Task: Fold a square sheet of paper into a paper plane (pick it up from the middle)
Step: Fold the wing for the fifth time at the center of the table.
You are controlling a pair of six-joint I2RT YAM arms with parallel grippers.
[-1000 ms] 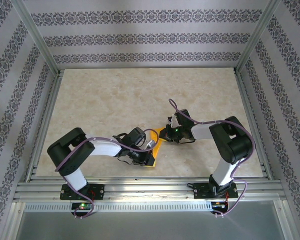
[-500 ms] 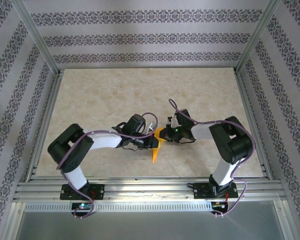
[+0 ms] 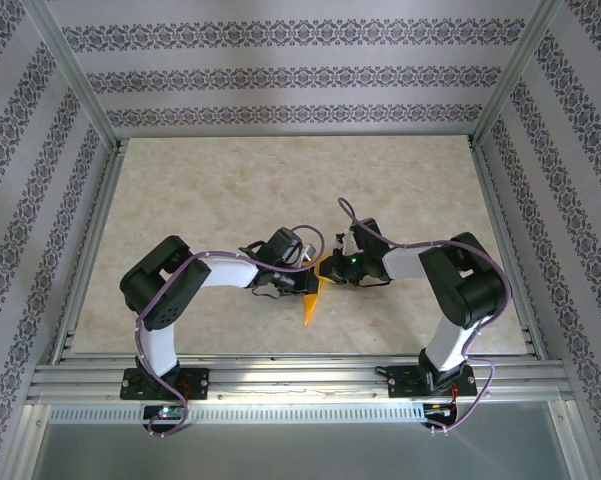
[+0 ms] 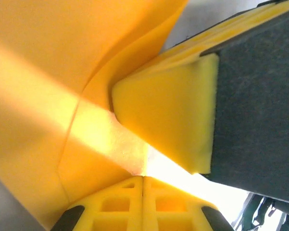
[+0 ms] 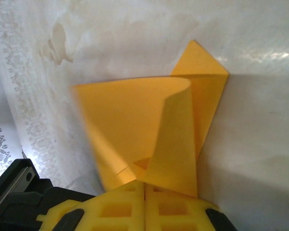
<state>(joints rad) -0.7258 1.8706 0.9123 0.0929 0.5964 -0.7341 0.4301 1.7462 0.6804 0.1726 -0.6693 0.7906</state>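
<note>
Paper has clearly left the flat-square stage. The square sheet of paper (image 3: 313, 297) now reads as a small orange wedge, a short way back from the near rail (image 3: 300, 372) and about over that rail's middle, with its sharp tip pointing toward the rail. Whether the tip touches the table (image 3: 230, 190) I cannot tell.

The left gripper (image 3: 306, 281) meets the wedge's end farther from the rail on its left side. Its jaws are closed flat on the sheet: in the left wrist view the orange paper (image 4: 48, 72) runs in under a yellow foam pad (image 4: 168, 120) with no gap showing. The right gripper (image 3: 332, 268) meets the same end from the right, slightly farther from the rail. Its jaws are all but closed too, and the paper (image 5: 130, 125) rises straight out of its mouth, so it appears to pinch an edge.

Done, as I judge it: at least 2 layers overlap, a straight crease crosses the sheet in the left wrist view, and 1 pointed corner is formed. Left to do: in the right wrist view the upper flap curls loosely rather than lying pressed, so this fold needs flattening. Nothing yet looks like a narrow dart with a centre crease and wings. I would put the work somewhere around the middle.
</note>
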